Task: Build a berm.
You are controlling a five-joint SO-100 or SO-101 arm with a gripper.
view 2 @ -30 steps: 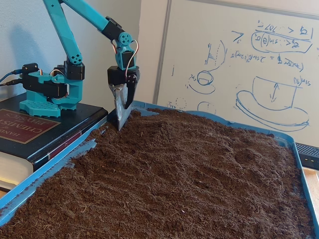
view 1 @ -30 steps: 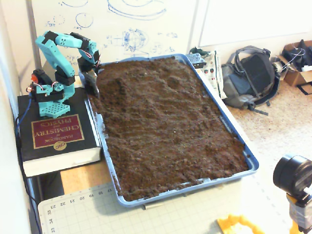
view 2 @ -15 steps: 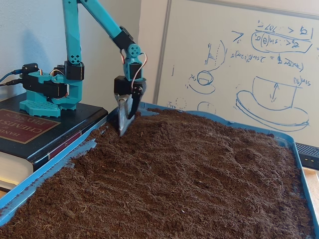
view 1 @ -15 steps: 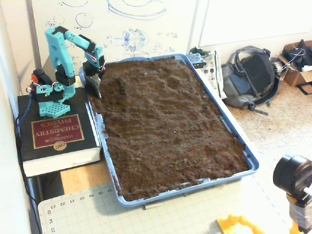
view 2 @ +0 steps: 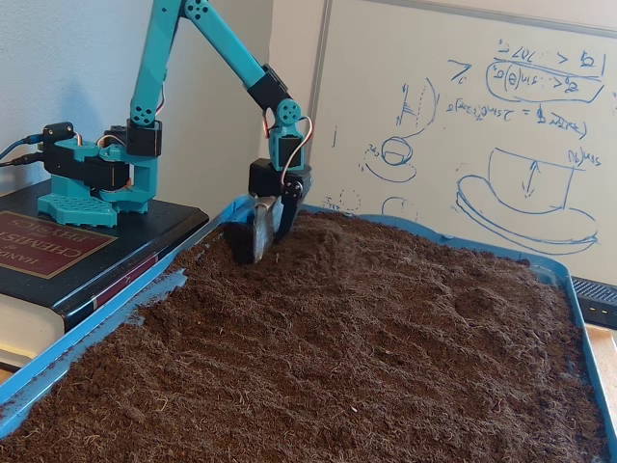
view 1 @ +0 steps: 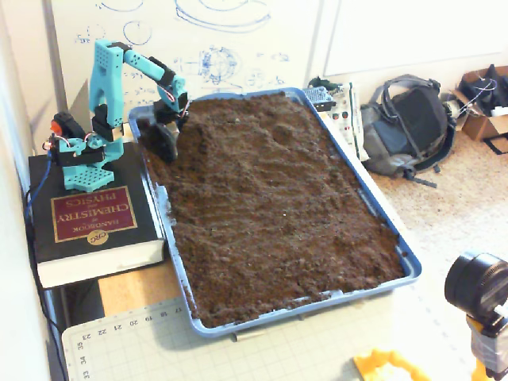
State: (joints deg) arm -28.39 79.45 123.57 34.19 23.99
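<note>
Soil fills the blue tray (view 1: 413, 270) almost to its rim, and the berm (view 1: 238, 131) so far reads only as a low, uneven rise of dark crumbly earth near the tray's far end, close to the arm; in the low fixed view that rise (view 2: 386, 251) is hardly higher than the ground around it. The stuff looks loose, light and dry, so it should crumble and slump rather than hold a steep face; it cannot be gripped as a piece and will most likely answer to being pushed or scraped up from the flatter field into a ridge. The gripper (view 2: 262, 249) stands tip-down with its end sunk into the soil at the tray's near-arm corner (view 1: 161, 147); whether the jaws are parted or closed cannot be told, and a grey metal trowel-like blade is seen at the gripper. The teal arm (view 2: 164, 87) rises from a base (view 1: 79, 159) standing on a thick black chemistry handbook (view 1: 95, 222) just beside the tray. Behind is a whiteboard (view 2: 463, 116) with blue sketches, and a backpack (view 1: 409, 127) lies on the floor beyond.
</note>
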